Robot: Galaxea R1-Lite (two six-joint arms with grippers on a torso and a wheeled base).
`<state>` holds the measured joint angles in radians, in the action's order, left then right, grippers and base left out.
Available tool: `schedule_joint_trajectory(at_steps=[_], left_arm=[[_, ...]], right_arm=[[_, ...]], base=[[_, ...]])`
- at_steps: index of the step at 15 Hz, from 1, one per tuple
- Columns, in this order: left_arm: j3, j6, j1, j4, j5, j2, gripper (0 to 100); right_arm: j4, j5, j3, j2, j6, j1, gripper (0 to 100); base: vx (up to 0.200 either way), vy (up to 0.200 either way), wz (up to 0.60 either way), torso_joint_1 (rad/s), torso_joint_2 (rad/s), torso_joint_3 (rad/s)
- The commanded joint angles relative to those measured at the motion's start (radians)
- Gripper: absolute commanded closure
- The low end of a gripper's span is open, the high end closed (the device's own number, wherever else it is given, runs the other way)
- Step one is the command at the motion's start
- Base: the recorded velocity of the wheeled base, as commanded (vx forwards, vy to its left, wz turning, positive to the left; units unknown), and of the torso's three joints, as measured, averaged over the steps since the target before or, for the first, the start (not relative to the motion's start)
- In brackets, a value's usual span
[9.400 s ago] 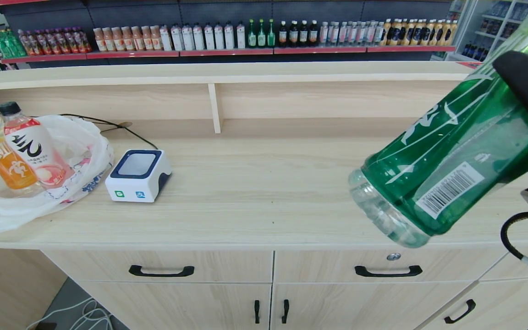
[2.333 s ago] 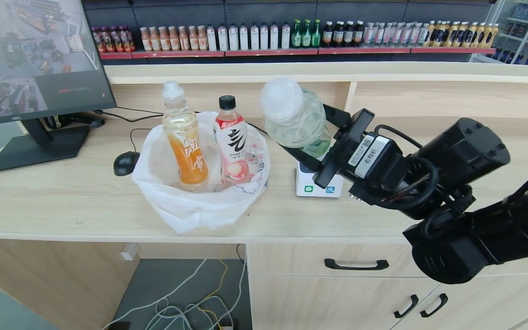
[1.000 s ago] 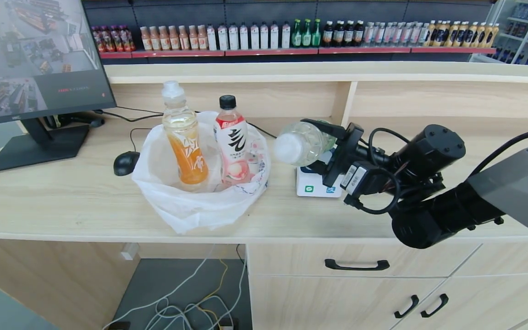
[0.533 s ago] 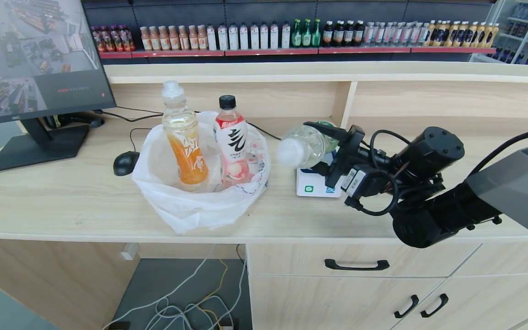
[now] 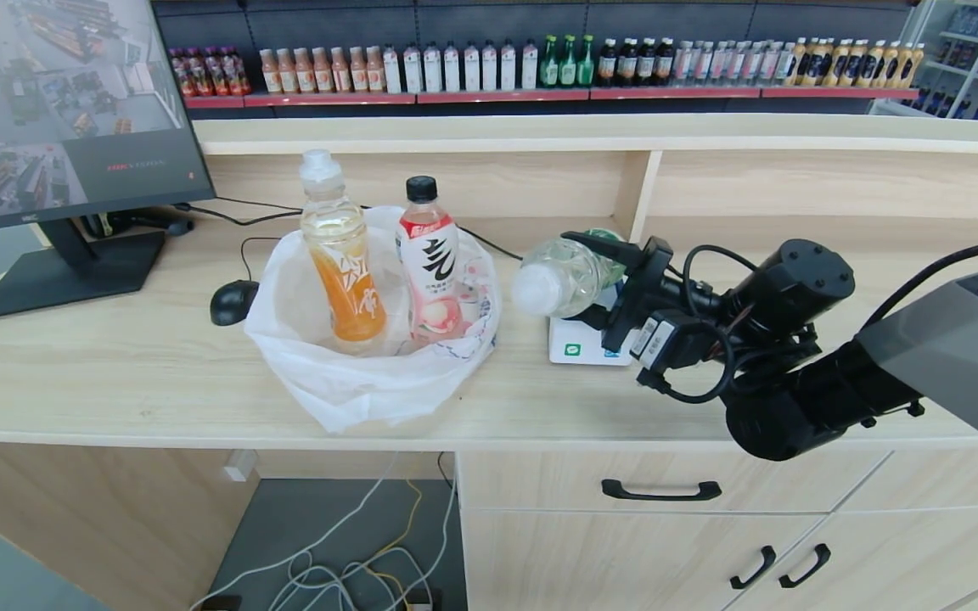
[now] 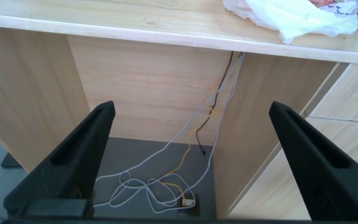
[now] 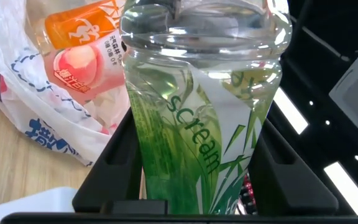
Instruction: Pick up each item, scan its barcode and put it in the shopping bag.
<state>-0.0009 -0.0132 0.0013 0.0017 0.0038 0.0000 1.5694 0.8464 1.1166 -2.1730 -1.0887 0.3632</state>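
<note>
- Over the counter (image 5: 115,373), just above the white scanner (image 5: 584,348): right gripper (image 5: 591,278) clamped around the green bottle (image 5: 553,276).
- Green bottle on its side, white cap turned toward the shopping bag (image 5: 353,382) and apart from it, far end hidden between the fingers.
- Inside the shopping bag, upright and side by side: orange bottle (image 5: 340,263) and pink bottle (image 5: 429,259).
- Scanner just beside the bag, on the robot's right of it.
- Below the counter edge: left gripper (image 6: 191,115) spread wide, nothing between its fingers, facing loose cables (image 6: 160,186) on the floor.
- Left of the bag: black mouse (image 5: 233,301), with the monitor (image 5: 56,93) farther left.
</note>
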Motion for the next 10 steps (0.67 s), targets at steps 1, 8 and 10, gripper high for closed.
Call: schedule_joint_trajectory(at_steps=[1, 8, 10], left_arm=[[0.001, -0.001, 0.000, 0.000, 0.001, 0.000, 0], [0.001, -0.001, 0.000, 0.000, -0.001, 0.000, 0], [0.001, -0.001, 0.000, 0.000, -0.001, 0.000, 0]], right_arm=[[0.001, 0.000, -0.001, 0.004, -0.002, -0.003, 100], [0.001, 0.003, -0.029, 0.065, 0.000, -0.001, 100], [0.001, 0.003, -0.075, 0.119, 0.007, -0.001, 100]], base=[[0.000, 0.000, 0.00, 0.000, 0.00, 0.000], [0.000, 0.000, 0.00, 0.000, 0.00, 0.000], [0.000, 0.000, 0.00, 0.000, 0.00, 0.000]])
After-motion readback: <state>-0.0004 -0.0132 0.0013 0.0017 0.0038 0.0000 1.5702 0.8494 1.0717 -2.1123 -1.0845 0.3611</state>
